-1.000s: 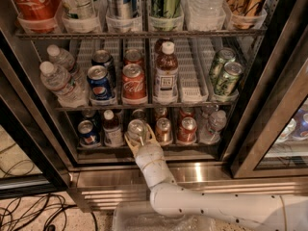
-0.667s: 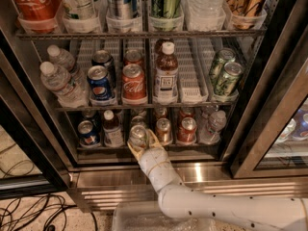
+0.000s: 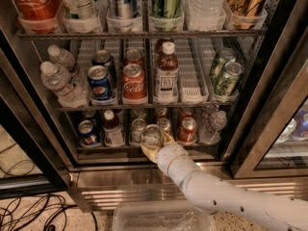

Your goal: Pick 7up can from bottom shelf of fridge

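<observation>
The pincer (image 3: 157, 147) is positioned at the front lip of the bottom shelf (image 3: 96, 148) and is clamped around the 7up can (image 3: 152, 134). Step in hand: extraction. The next move calls for a straight outward pull, clearing the red can (image 3: 187, 129) and the fridge (image 3: 269, 85) frame.

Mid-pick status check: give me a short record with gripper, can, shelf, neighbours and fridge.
gripper: at the front edge of the bottom shelf, closed round the 7up can
7up can: in the grip, silver top showing, at the middle lanes
arm: reaches in from lower right
neighbours: red can to the right, silver-topped can to the left, both on the shelf
fridge: door open, steel base panel below the gripper
</observation>
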Available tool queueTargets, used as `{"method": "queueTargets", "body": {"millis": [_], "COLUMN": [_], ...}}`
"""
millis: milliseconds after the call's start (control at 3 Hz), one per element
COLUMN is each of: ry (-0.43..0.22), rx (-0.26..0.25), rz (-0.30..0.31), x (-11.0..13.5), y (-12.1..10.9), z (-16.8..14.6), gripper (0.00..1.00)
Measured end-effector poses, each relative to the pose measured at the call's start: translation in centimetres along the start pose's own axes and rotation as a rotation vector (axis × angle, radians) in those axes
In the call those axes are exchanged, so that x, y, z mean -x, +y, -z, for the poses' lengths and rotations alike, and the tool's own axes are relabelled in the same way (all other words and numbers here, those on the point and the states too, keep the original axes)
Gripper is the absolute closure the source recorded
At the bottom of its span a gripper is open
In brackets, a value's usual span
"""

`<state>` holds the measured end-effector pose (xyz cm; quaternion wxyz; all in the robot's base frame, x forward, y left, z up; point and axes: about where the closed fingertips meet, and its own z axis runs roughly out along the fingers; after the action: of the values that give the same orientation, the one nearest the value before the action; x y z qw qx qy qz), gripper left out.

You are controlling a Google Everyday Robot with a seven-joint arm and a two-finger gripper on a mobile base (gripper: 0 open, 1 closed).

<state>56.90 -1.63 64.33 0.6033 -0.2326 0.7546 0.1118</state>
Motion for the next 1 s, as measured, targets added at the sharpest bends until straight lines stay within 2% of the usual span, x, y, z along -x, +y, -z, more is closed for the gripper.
{"method": "queueTargets", "body": {"millis": [333,667,1000], "ry": [0.022,0.022,0.036], "rx": [0.078,0.079,0.137], "rz": [0.002,0.002,-0.026], "x": [-0.47,-0.47,-0.90], "y": [2.11,2.11,2.68], "z": [0.04,0.04,0.61], "gripper": [1.00,1.00,1.00]}}
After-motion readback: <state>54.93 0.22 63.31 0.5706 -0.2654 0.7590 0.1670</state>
